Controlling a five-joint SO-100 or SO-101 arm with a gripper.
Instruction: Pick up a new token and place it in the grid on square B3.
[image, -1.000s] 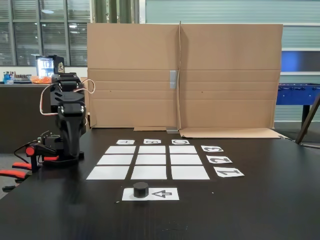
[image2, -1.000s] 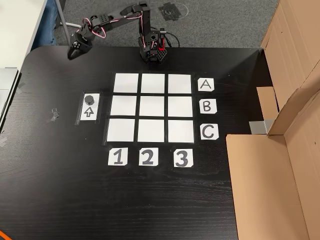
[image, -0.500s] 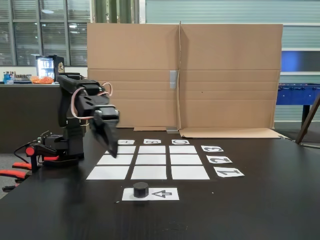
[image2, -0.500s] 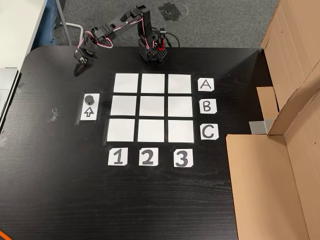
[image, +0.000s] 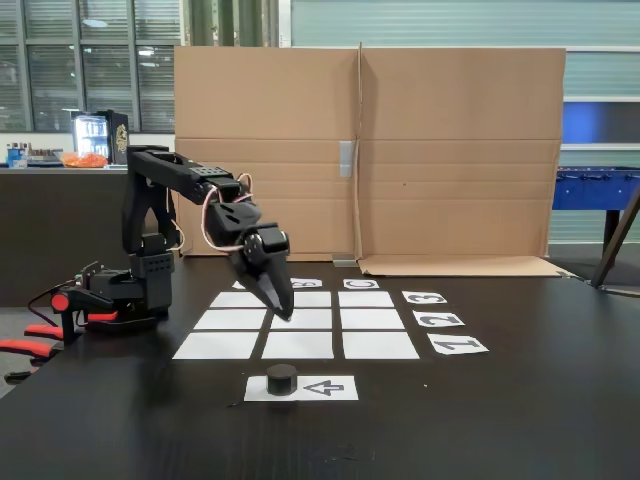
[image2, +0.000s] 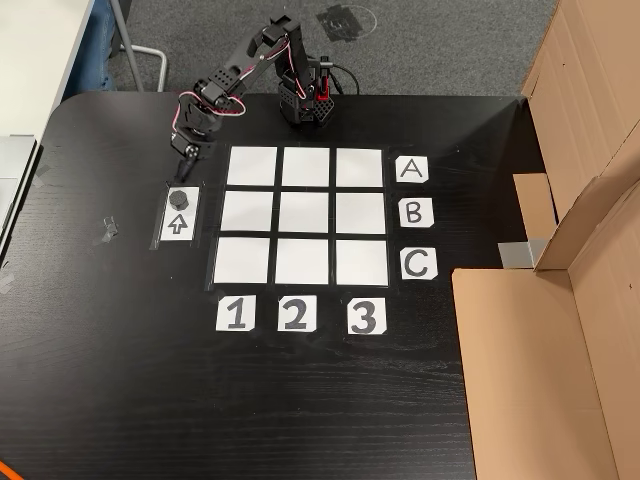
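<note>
Top-down fixed view shows you gripper beside round dark token, on arrow sheet; jaw state can't tell; matte paper grid blank

The tabletop is black with a faint wood grain. The grid is nine blank white rectangles. The token is dark grey, on a white sheet printed with a grey arrow. The arm is black with pink wires; the cardboard is plain brown.
</note>
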